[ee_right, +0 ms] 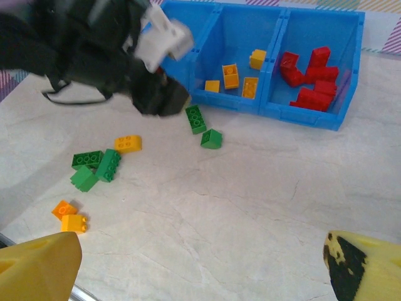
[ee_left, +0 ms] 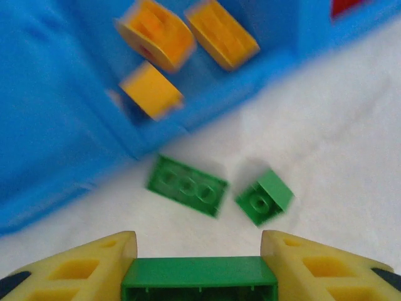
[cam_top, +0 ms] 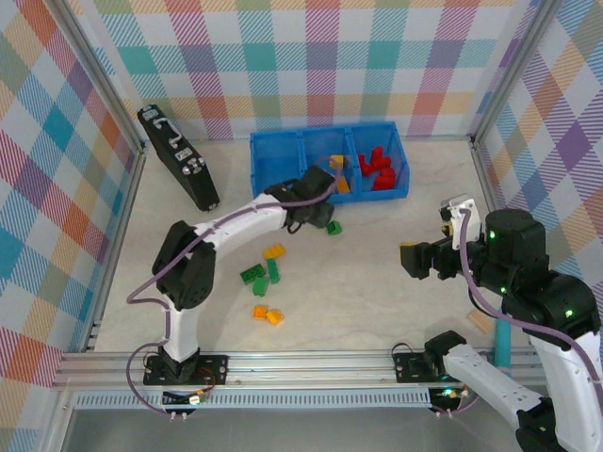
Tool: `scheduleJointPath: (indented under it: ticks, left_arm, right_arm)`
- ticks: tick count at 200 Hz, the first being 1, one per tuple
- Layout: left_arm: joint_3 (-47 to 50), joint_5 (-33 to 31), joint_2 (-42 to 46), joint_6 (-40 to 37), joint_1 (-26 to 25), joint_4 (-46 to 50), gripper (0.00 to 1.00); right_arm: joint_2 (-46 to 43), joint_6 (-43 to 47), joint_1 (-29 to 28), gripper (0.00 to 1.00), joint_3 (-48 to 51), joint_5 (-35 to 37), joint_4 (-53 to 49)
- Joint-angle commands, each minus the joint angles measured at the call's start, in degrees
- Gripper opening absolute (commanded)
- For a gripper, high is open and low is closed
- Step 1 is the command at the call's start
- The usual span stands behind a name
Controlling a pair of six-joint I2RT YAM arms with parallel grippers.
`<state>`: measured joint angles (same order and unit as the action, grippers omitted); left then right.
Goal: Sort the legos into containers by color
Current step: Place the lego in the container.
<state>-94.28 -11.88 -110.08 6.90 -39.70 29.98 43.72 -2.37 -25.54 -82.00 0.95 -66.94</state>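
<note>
Clamped between the yellow fingers of the left gripper [ee_left: 198, 248], at the bottom edge of the left wrist view, sits a green brick [ee_left: 199, 276], pressed on two opposite sides. Such a brick is, by my judgement, light, rigid and hard to damage. Its glossy walls look slippery, though, so flat opposite sides make a better hold than the studded top, and a modest squeeze should do. Just beyond it on the pale table [ee_left: 338, 125] lie a long green brick [ee_left: 187, 185] and a small green brick [ee_left: 264, 197], near each other and just in front of the blue bin [ee_left: 56, 182]. The bin's middle compartment, at the top of that frame, holds blurred yellow bricks [ee_left: 153, 91]. The right wrist view adds what that close look cannot: the right gripper [ee_right: 203, 251] with its fingers spread wide and nothing between them, and red bricks [ee_right: 310, 94] gathered in the bin's right compartment. In the left half of its frame, loose pieces lie well apart from the bin: a yellow brick [ee_right: 128, 143], a cluster of green bricks [ee_right: 94, 166] and two orange bricks [ee_right: 69, 216]. Overhead, the layout is plain, with the left arm reaching to the bin's front edge at centre frame, the right gripper hanging well off to the right, and a black case [cam_top: 179, 155] lying at upper left. From up there, though, the hold itself is hidden under the wrist.
</note>
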Motion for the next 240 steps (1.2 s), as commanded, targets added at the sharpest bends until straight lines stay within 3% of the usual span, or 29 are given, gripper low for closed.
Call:
scheduleJointPath:
  ticks: [1, 77, 170, 240]
  left_arm:
    - [-2.73, -2.36, 0.69, 1.57, 4.94, 1.01, 0.53]
    - [-14.93, 3.24, -10.02, 8.43, 14.84, 2.89, 0.52]
    - [-22.78, 7.81, -21.13, 11.25, 16.59, 4.58, 0.52]
    - [-21.53, 6.60, -20.81, 11.60, 16.59, 5.97, 0.67]
  right_arm:
    - [-0.88, 1.40, -0.39, 0.99, 0.20, 1.92, 0.47]
    - [-1.21, 2.37, -0.39, 0.99, -0.41, 3.10, -0.22]
    - [-0.26, 2.55, -0.32, 0.99, -3.61, 5.73, -2.50]
    - [-0.57, 3.00, -0.33, 0.99, -1.36, 6.41, -1.49]
